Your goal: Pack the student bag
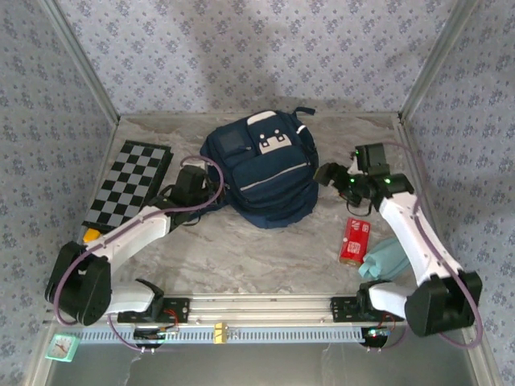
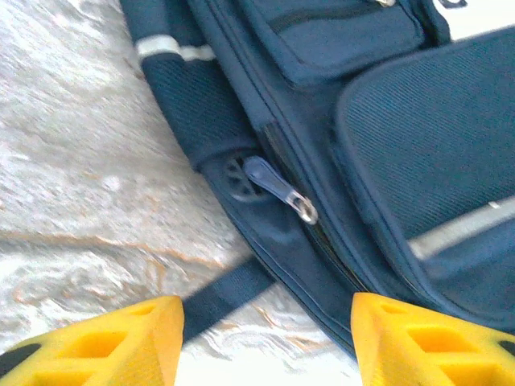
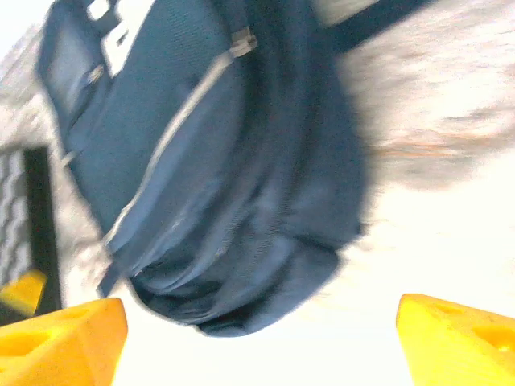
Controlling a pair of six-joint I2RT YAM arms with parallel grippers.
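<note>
The student bag (image 1: 261,173), a navy-blue backpack with white patches and thin white stripes, lies flat at the middle back of the table. My left gripper (image 1: 195,178) sits at its left side, open, with nothing between the yellow fingers (image 2: 105,342). In the left wrist view a zipper pull (image 2: 278,186) on the student bag (image 2: 386,145) lies just ahead of the jaws, and a dark strap (image 2: 225,299) runs between them. My right gripper (image 1: 331,175) hovers at the bag's right edge, open and empty. The right wrist view looks down the student bag (image 3: 209,169), blurred.
A folded black-and-white chessboard (image 1: 129,181) lies at the left. A red packet (image 1: 354,240) and a teal cloth (image 1: 386,257) rest by the right arm. A small green clock (image 1: 61,346) sits at the near left corner. Patterned walls enclose the table.
</note>
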